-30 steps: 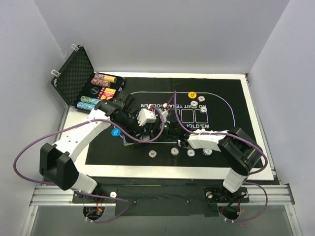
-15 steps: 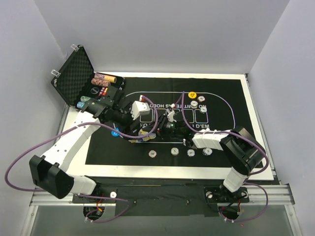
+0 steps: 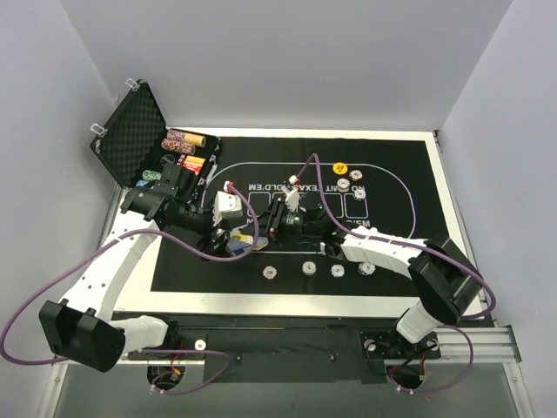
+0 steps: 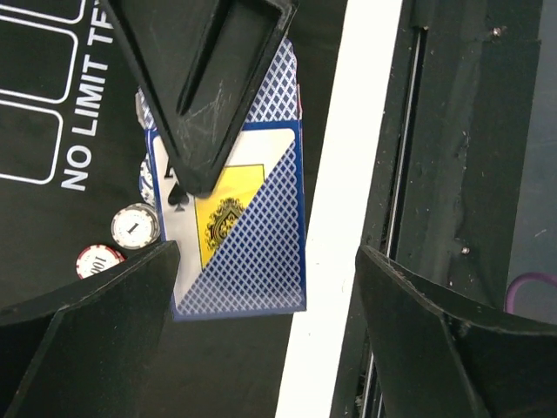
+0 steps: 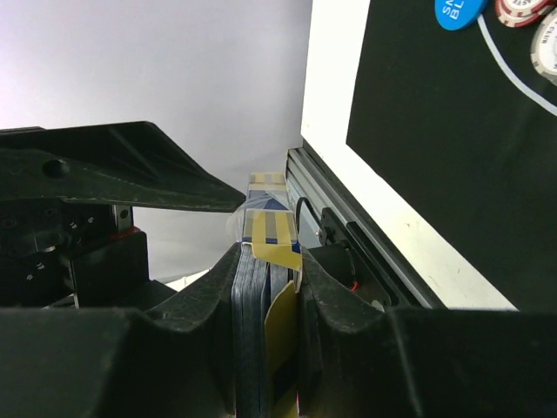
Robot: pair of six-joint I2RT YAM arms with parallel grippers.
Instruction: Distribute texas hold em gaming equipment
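Gripping what, and where?
— My right gripper [image 5: 267,254] pinches the playing-card deck [image 5: 252,292] above the felt mat's [image 3: 400,174] near-left edge; my left gripper [image 4: 265,292] gapes wide beside it. Likely light, slick, fan-prone: squeeze across both faces, mid-deck.

chips [image 3: 271,273] on mat [image 3: 409,165], case [image 3: 130,131] left of mat

The blue-backed pack of cards [image 4: 248,244] was pinched on its edge in the right gripper [image 5: 265,261]. Four speckled chips [image 3: 308,267] lay in a row on the black mat [image 3: 400,174]. A yellow button [image 3: 340,168] lay farther back.
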